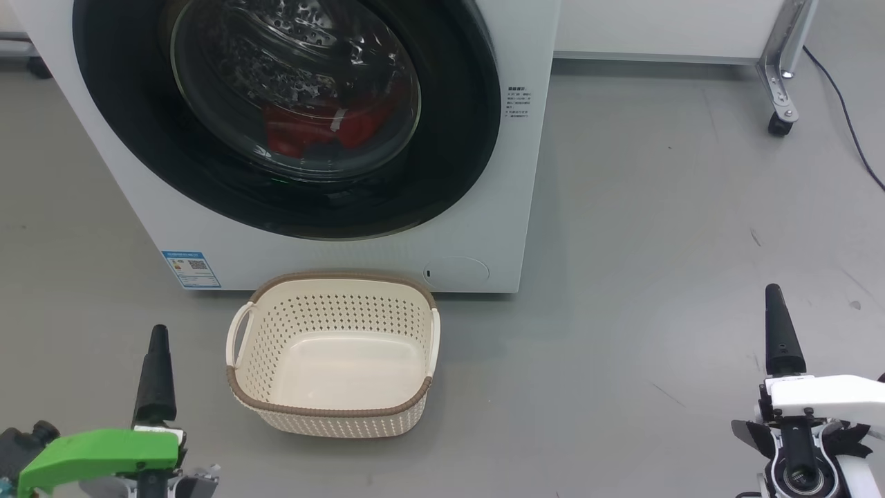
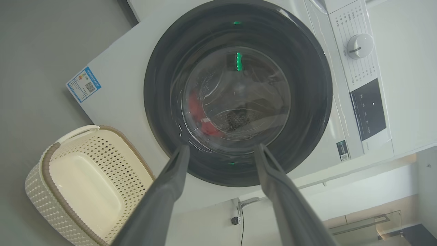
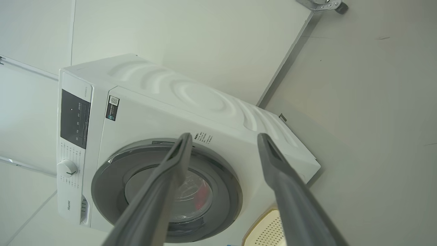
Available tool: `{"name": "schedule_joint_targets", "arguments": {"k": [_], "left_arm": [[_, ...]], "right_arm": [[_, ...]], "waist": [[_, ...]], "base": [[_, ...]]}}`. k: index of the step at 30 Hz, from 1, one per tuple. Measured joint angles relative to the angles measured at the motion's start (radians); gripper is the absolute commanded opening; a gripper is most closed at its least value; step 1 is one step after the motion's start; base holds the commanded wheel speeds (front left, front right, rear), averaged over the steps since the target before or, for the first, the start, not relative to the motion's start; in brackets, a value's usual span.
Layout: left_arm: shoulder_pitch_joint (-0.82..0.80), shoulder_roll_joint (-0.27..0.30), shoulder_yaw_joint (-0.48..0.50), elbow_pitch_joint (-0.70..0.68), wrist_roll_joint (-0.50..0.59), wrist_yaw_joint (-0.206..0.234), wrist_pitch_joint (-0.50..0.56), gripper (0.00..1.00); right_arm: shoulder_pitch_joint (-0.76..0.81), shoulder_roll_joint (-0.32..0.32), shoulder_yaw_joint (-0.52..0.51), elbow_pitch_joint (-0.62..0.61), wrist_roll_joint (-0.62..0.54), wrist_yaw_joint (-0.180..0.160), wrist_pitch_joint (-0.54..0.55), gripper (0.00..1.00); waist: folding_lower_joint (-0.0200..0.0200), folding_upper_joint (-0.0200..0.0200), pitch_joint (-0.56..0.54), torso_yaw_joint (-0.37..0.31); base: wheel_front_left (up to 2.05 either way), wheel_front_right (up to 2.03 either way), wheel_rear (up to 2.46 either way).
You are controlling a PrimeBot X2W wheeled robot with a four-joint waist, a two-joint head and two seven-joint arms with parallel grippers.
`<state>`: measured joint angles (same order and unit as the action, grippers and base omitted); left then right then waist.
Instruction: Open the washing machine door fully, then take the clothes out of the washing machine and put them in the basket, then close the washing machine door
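The washing machine (image 1: 515,207) stands white at the top of the head view, and its door (image 1: 453,138), black-rimmed with a glass bowl, is shut. Red clothes (image 1: 297,131) lie behind the glass, also seen in the left wrist view as clothes (image 2: 196,106). The cream basket (image 1: 332,279) sits empty on the floor just before the machine. My left gripper (image 2: 222,147) is low at the left of the basket, open and holding nothing, pointing at the door (image 2: 307,102). My right gripper (image 3: 223,135) is open and empty, far right of the basket.
Grey floor stretches wide to the right of the machine. A metal leg with a caster (image 1: 780,124) and a black cable (image 1: 850,117) are at the far right. A blue label (image 1: 191,268) marks the machine's lower left corner.
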<state>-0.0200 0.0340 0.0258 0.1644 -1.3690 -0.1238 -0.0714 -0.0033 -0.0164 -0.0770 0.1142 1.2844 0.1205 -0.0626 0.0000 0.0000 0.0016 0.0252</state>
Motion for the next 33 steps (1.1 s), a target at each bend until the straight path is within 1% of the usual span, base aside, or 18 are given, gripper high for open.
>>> {"name": "schedule_joint_targets", "arguments": {"k": [4,5,8,10,13,17,22,25,28,33], "left_arm": [[0.0,0.006,-0.007,-0.012,0.064,0.0,-0.013,1.0],[0.0,0.008,-0.009,-0.014,0.085,0.0,-0.016,1.0],[0.0,0.015,-0.024,-0.02,0.131,0.0,-0.027,1.0],[0.0,0.016,-0.03,-0.026,0.17,0.0,-0.033,1.0],[0.0,0.017,-0.036,-0.037,0.217,0.0,-0.037,1.0],[0.0,0.021,-0.056,-0.053,0.285,0.0,-0.055,1.0],[0.001,0.026,-0.065,-0.063,0.375,0.0,-0.073,1.0],[0.001,0.027,-0.067,-0.069,0.43,0.0,-0.082,1.0],[0.002,0.027,-0.067,-0.07,0.479,0.0,-0.091,1.0],[0.003,0.027,-0.07,-0.071,0.558,0.0,-0.11,1.0]], "right_arm": [[-0.001,-0.002,0.016,-0.019,-0.056,-0.002,-0.014,1.0],[-0.002,-0.002,0.019,-0.023,-0.066,-0.008,-0.018,1.0],[-0.005,-0.003,0.026,-0.038,-0.086,-0.011,-0.027,1.0],[-0.006,-0.004,0.03,-0.046,-0.115,-0.023,-0.033,1.0],[-0.006,-0.008,0.042,-0.055,-0.166,-0.029,-0.042,1.0],[-0.007,-0.009,0.048,-0.068,-0.237,-0.053,-0.059,1.0],[-0.007,-0.01,0.064,-0.085,-0.322,-0.071,-0.078,1.0],[-0.007,-0.011,0.081,-0.095,-0.377,-0.073,-0.089,1.0],[-0.007,-0.011,0.096,-0.104,-0.432,-0.089,-0.094,1.0],[-0.007,-0.014,0.124,-0.111,-0.519,-0.104,-0.113,1.0]], "waist": [[0.0,0.0,-0.001,0.002],[0.0,0.0,-0.002,0.003],[0.0,0.0,-0.002,0.004],[0.0,0.0,-0.002,0.006],[0.0,0.0,-0.002,0.007],[0.0,0.0,-0.002,0.009],[0.0,0.0,-0.001,0.012],[0.0,0.0,-0.001,0.012],[0.0,0.0,0.0,0.014],[0.0,-0.0001,0.002,0.016]], "base": [[0.0,0.0,0.0],[0.0,0.0,0.0],[0.0,0.0,0.0],[0.0,0.0,0.0],[0.0,0.0,0.0],[0.0,0.0,0.0],[0.0,0.0,0.0],[0.0,0.0,0.0],[0.0,0.0,0.0],[0.0,0.0,0.0]]}}
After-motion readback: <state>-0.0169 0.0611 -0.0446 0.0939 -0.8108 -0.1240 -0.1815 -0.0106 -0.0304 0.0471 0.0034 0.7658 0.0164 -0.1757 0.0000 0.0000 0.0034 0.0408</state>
